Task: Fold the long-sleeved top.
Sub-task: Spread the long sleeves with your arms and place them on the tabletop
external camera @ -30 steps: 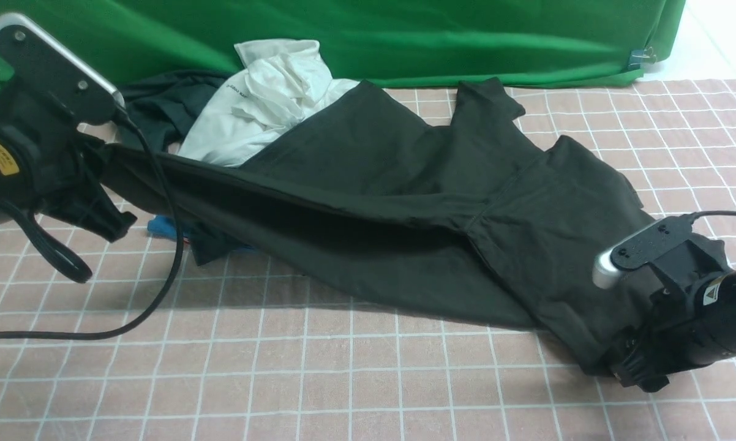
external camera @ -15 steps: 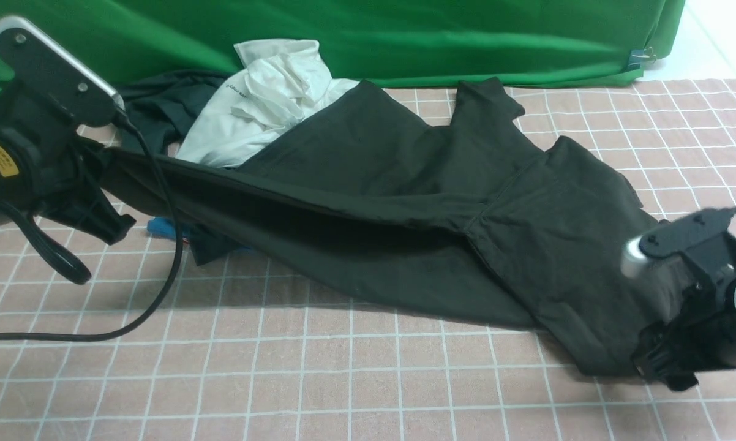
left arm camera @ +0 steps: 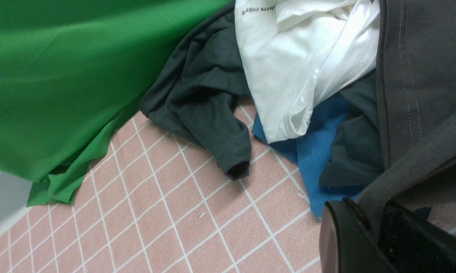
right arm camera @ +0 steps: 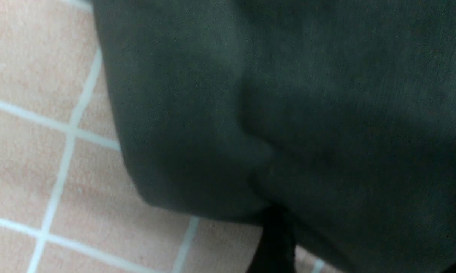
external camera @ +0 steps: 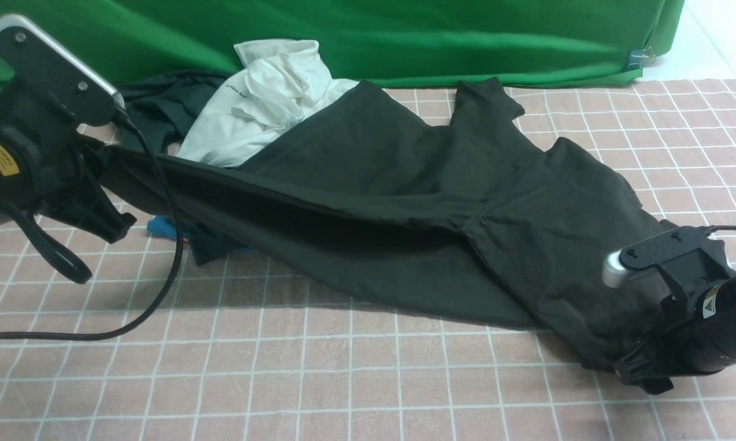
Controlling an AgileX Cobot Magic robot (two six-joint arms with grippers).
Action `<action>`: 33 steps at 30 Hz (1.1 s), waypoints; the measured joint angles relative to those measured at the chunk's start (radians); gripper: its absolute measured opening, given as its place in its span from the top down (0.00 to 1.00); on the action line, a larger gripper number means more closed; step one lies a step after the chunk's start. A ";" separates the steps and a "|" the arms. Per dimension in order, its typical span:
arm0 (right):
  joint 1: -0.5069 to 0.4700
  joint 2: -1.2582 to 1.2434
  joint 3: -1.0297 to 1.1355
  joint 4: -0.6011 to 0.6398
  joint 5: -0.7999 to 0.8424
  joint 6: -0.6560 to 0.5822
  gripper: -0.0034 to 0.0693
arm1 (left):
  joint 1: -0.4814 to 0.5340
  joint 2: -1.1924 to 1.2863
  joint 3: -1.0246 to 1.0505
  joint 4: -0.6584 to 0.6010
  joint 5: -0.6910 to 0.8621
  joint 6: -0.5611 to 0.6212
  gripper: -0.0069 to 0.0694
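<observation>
The long-sleeved top (external camera: 405,184), large and black, stretches across the checked cloth from left to right. My left gripper (external camera: 114,217) is shut on its hem (left arm camera: 402,167) and holds that end taut above the table; in the left wrist view the fabric runs down to the black fingers (left arm camera: 349,235). At the top's near right end, low on the table, my right gripper (external camera: 640,370) is open. In the right wrist view dark fabric (right arm camera: 288,113) fills most of the frame, and one finger (right arm camera: 273,242) shows beneath the cloth's edge.
A crumpled white shirt (external camera: 270,104) and a dark grey-green tee (external camera: 153,104) lie at the back left, with a blue cloth (external camera: 160,228) under the raised hem. A green backdrop (external camera: 405,37) closes the far side. A black cable (external camera: 172,245) loops over the near left.
My right gripper swung out to the right, then came back left to the top's near right end. The left gripper and the taut hem have stayed put.
</observation>
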 joint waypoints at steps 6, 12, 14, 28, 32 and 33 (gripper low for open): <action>0.003 0.005 0.000 -0.004 -0.013 0.000 0.65 | 0.000 0.001 0.000 0.000 0.000 -0.001 0.89; 0.003 -0.010 -0.021 -0.005 0.099 0.000 0.86 | 0.000 0.001 0.000 0.000 0.000 -0.002 0.89; 0.003 -0.026 -0.033 0.001 0.162 0.000 0.86 | 0.000 0.001 0.000 0.000 0.000 -0.002 0.89; 0.098 -0.505 -0.240 0.058 0.640 0.028 0.86 | 0.000 -0.015 0.000 0.000 0.000 -0.002 0.89; 0.109 -0.584 -0.267 0.100 0.722 0.033 0.86 | 0.000 -0.045 0.000 0.000 0.000 -0.002 0.89; 0.109 -0.603 -0.277 0.119 0.734 0.033 0.86 | 0.000 -0.056 0.000 0.000 0.000 -0.002 0.89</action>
